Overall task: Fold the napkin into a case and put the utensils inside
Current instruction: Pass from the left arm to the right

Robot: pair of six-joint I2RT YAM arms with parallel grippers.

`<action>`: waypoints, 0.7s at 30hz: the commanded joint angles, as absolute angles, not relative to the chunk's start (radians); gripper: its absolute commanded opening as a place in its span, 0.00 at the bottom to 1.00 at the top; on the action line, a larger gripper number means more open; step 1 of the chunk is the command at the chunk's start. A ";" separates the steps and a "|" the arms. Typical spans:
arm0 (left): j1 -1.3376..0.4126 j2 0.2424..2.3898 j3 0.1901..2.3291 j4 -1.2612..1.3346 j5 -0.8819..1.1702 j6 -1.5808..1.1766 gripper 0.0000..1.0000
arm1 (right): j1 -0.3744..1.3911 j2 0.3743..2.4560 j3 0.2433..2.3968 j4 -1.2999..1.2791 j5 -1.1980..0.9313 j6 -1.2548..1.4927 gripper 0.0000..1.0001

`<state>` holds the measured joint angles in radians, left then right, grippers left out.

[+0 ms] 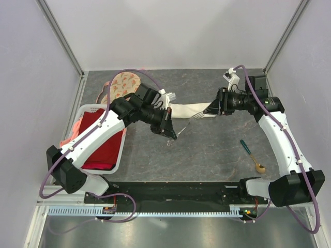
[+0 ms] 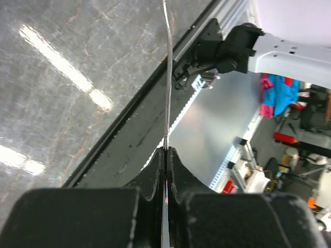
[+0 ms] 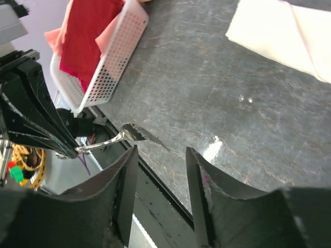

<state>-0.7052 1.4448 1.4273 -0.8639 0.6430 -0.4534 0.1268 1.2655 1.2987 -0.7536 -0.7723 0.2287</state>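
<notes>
Two arms meet mid-tabletop (image 1: 207,150). The left fingers (image 2: 153,175) are clenched on the fork (image 1: 191,123) by its handle, with the tines ending just beside the napkin (image 1: 187,109). The napkin lies folded into a long strip toward the back. The right fingers (image 3: 124,196) are released with nothing between them, at the strip's right end. The spoon (image 1: 254,156) lies apart, near the right arm. On the left a basket (image 1: 122,150) holds a red cloth (image 1: 101,142), with a floral cloth (image 1: 124,85) behind it
</notes>
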 commanded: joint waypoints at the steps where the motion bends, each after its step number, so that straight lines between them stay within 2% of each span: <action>1: -0.684 1.385 1.410 -0.819 0.775 -0.525 0.02 | 0.124 1.287 1.281 -0.690 -0.914 0.111 0.49; 10: -0.670 1.368 1.359 -0.807 0.850 -0.537 0.02 | 0.126 1.289 1.198 -0.595 -1.045 0.152 0.45; 21: -0.649 1.384 1.353 -0.793 0.900 -0.519 0.02 | 0.135 1.266 1.124 -0.538 -1.095 0.199 0.27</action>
